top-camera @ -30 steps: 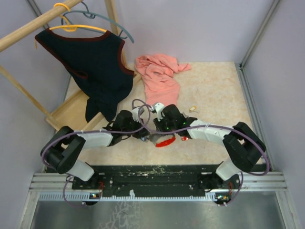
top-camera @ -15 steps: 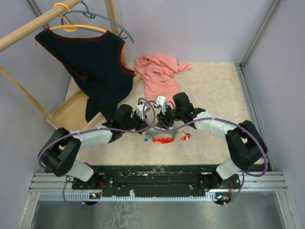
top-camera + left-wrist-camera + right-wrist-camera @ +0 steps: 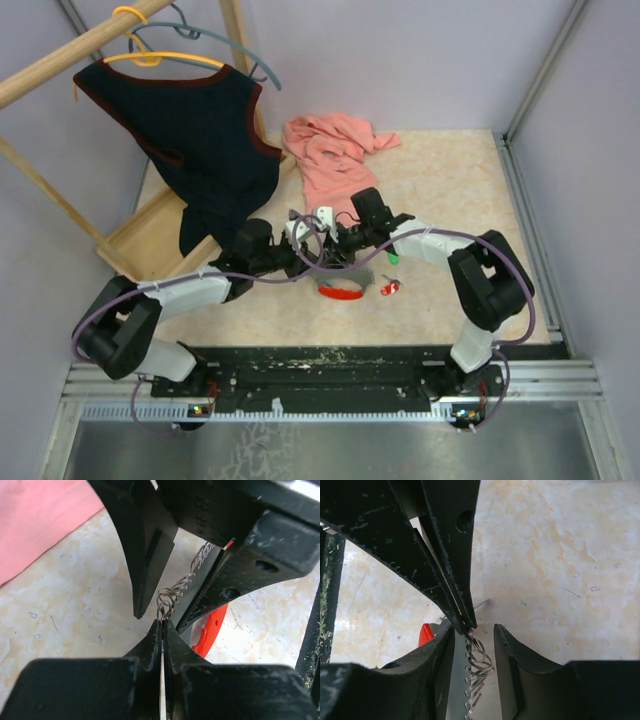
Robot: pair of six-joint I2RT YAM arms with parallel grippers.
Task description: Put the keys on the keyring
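The keyring (image 3: 340, 291) lies on the table, its red curve nearest me and its grey side (image 3: 352, 272) behind. A chain of small wire rings (image 3: 182, 582) runs from it. My left gripper (image 3: 162, 622) is shut on the end ring of that chain. My right gripper (image 3: 473, 628) is open, its fingers on either side of the ring chain (image 3: 479, 665). From above, the left gripper (image 3: 312, 266) and right gripper (image 3: 340, 258) meet tip to tip over the keyring. A red key (image 3: 392, 288) and a green key (image 3: 391, 257) lie just to its right.
A pink cloth (image 3: 335, 155) lies bunched behind the grippers. A dark vest (image 3: 205, 140) hangs from a hanger on a wooden rack (image 3: 150, 235) at the left. Metal frame rails (image 3: 530, 210) bound the table's right side.
Both grippers and the keyring have shifted slightly away from the near edge. The right jaws have opened and now straddle the ring chain. The blue key seen half a second ago is mostly hidden.
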